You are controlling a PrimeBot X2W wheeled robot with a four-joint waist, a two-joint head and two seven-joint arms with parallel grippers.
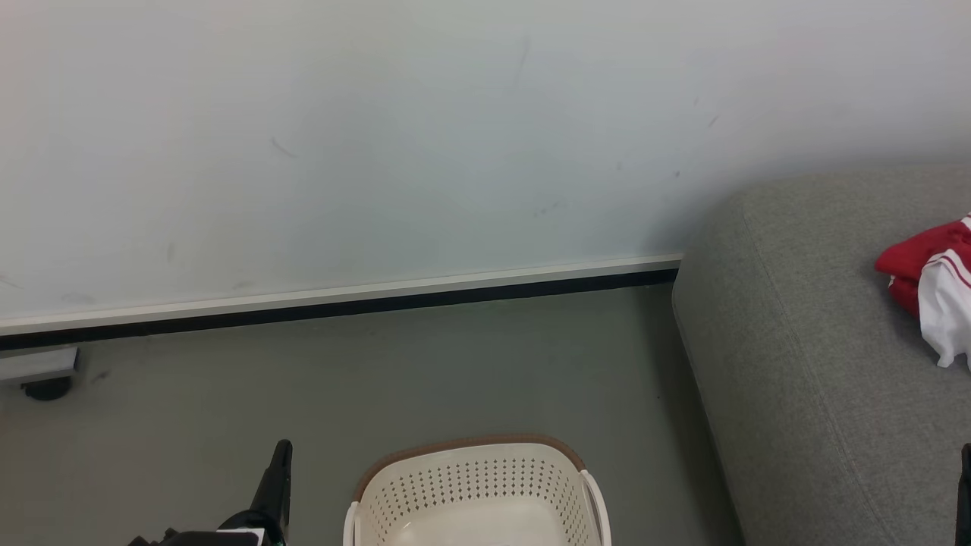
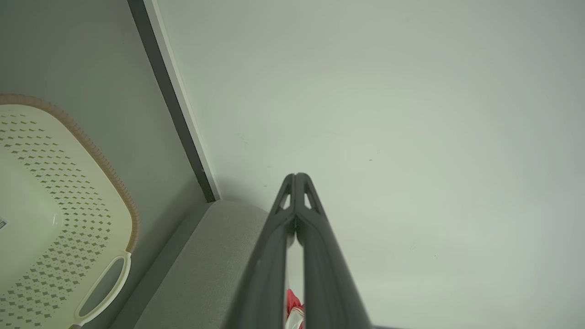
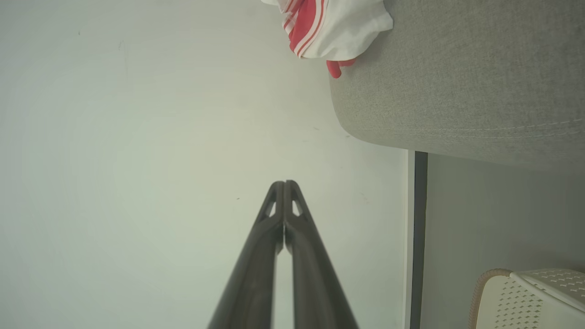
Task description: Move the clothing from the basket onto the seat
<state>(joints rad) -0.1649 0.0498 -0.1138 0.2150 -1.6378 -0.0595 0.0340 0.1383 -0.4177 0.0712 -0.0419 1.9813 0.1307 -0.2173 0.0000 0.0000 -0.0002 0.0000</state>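
Note:
The red and white clothing (image 1: pixel 931 292) lies bunched on the grey seat (image 1: pixel 819 364) at the right edge of the head view, and its white sleeve with red stripes (image 3: pixel 327 25) shows in the right wrist view. The cream basket (image 1: pixel 478 493) with its brown rim stands on the floor at bottom centre, with nothing in the part that shows. My left gripper (image 1: pixel 279 474) is low to the left of the basket, shut and holding nothing (image 2: pixel 296 176). My right gripper (image 3: pixel 284 183) is shut on nothing, aimed at the wall, with the seat beside it.
A pale wall (image 1: pixel 379 136) with a white and black skirting (image 1: pixel 341 303) runs behind the grey floor (image 1: pixel 455 371). A dark caster under a pale frame (image 1: pixel 42 379) sits at the far left by the wall.

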